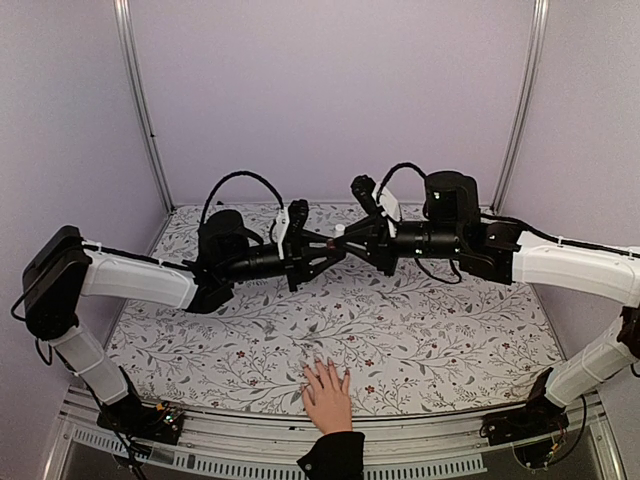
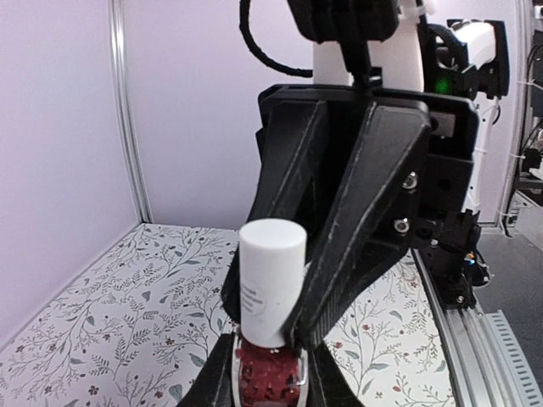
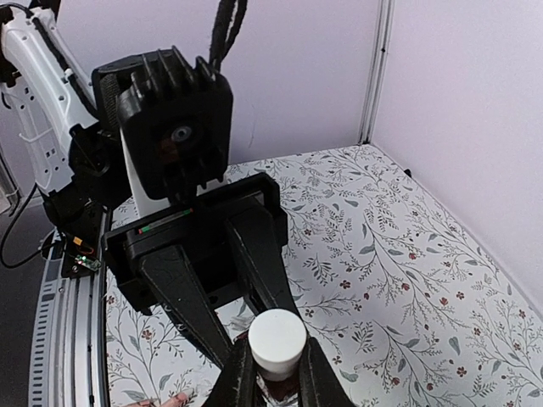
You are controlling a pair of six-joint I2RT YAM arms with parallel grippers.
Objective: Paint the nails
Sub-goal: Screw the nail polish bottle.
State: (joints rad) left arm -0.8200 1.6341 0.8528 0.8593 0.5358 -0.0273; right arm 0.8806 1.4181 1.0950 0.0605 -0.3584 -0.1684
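A small dark-red bottle [image 1: 333,241] with a white cap is held in mid-air above the middle of the table, between both grippers. My left gripper [image 1: 322,246] is shut on the bottle's red glass body [image 2: 270,375]; its fingers [image 2: 316,377] flank the glass. My right gripper [image 1: 347,237] is shut on the white cap [image 3: 277,342], which sits on the bottle. A light-skinned hand [image 1: 327,396] with a black cuff lies flat at the table's near edge, fingers spread. Its pale nails [image 1: 318,366] point toward the grippers. Fingertips [image 3: 174,398] show in the right wrist view.
The table [image 1: 450,320] has a floral cover. Lilac walls and metal posts [image 1: 145,110] close in the back and sides. A metal rail [image 1: 230,450] with the arm bases runs along the near edge, beside the hand.
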